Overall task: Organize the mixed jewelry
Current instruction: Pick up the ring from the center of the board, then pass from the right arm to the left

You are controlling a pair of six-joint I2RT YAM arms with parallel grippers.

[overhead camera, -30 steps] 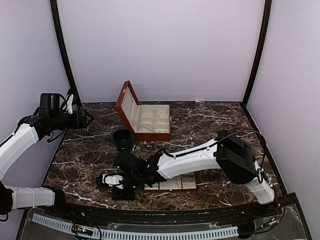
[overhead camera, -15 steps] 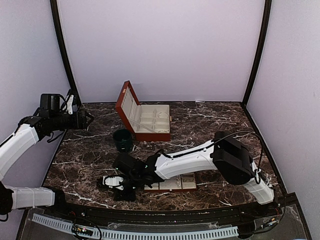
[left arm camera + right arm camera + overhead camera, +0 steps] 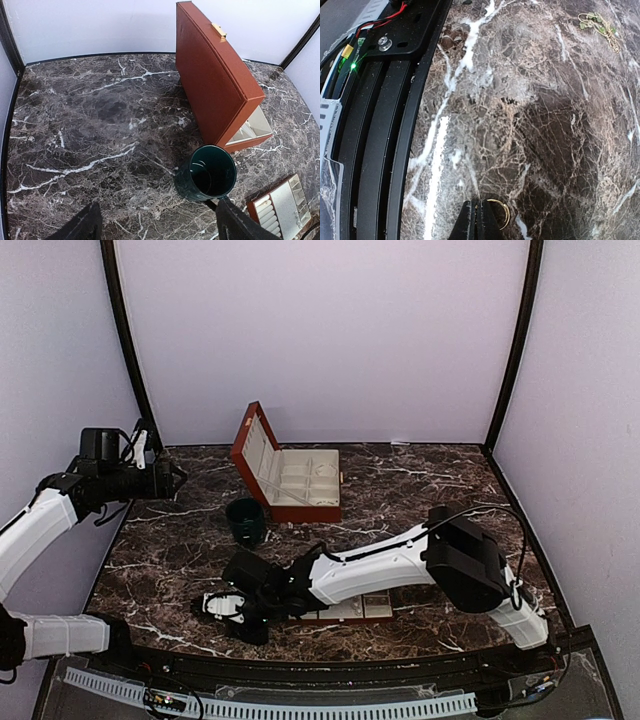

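Two arms, one of them working. At far left the left gripper point(image 3: 159, 227) hung high over the table's far-left corner, jaws spread wide, nothing in them, well apart from any jewelry. The right gripper point(image 3: 475, 216) had reached across to the near left of the table, so it was much the nearer arm. Its fingers were pressed flat together with no gap showing. A small gold ring point(image 3: 500, 214) lay flat on the stone, touching the closed tips on the side away from the black rail point(image 3: 380, 125), that is, to their far side. Could not tell whether the band's edge was caught between the tips or only sat against them. As a round loop it gave no long axis to line up with. A second piece, a thin chain with greenish bits point(image 3: 597, 26), lay well apart from the ring, farther from the rail. The marble table point(image 3: 545, 125) was hard, glossy and busy with pale veins, poor ground for spotting thin metal, and a flat ring would likely skate. Open room around the ring, but the rail ran close on the near side. Farther right stood the green cup point(image 3: 207, 172), the open red-brown box point(image 3: 220, 80) and the slotted tray point(image 3: 279, 207).
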